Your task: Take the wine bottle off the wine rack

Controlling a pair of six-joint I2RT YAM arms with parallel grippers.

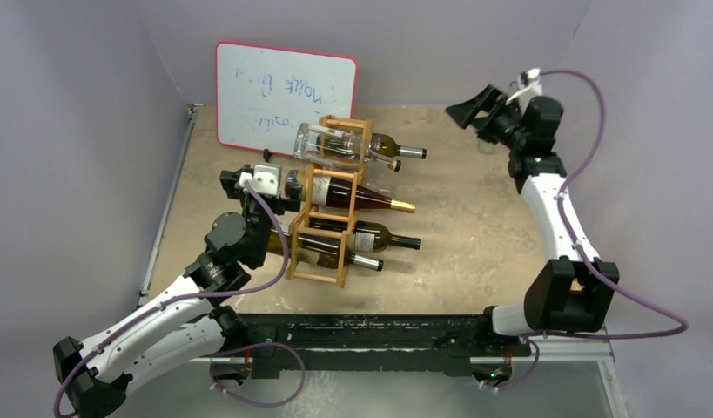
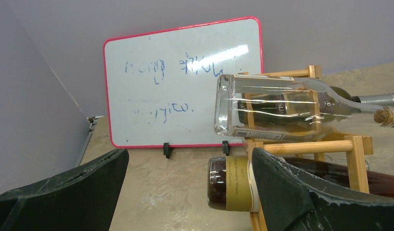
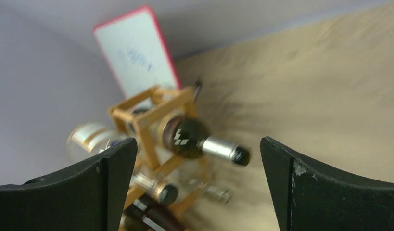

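Toward the left of the desk (image 1: 474, 218), the left claw (image 2: 190, 156) hangs raised with its fingers spread wide, grasping nothing. The flat base of a brown bottle (image 2: 232, 183) with a tan label lies just beside its right finger; whether they touch cannot be told. Behind it, a red-edged whiteboard (image 1: 283, 100) with blue scribbles stands at the back wall. Just right of the claw is the wine rack (image 1: 307, 193), a light wooden frame of square openings running from near to far. Six wine bottles (image 1: 357, 198) lie across it on their sides, necks pointing right. Two clear bottles (image 1: 322, 139) and a dark bottle (image 1: 389, 148) with a silver cap are at the far end, and the brown one, gold-capped, is in the middle. Two more lie at the near end — a green bottle (image 1: 383, 237) with a black cap and a silver-capped bottle (image 1: 331, 251). Far to the right, well apart from the rack, the right claw (image 1: 470, 106) hangs raised above the desk — fingers wide apart, empty.
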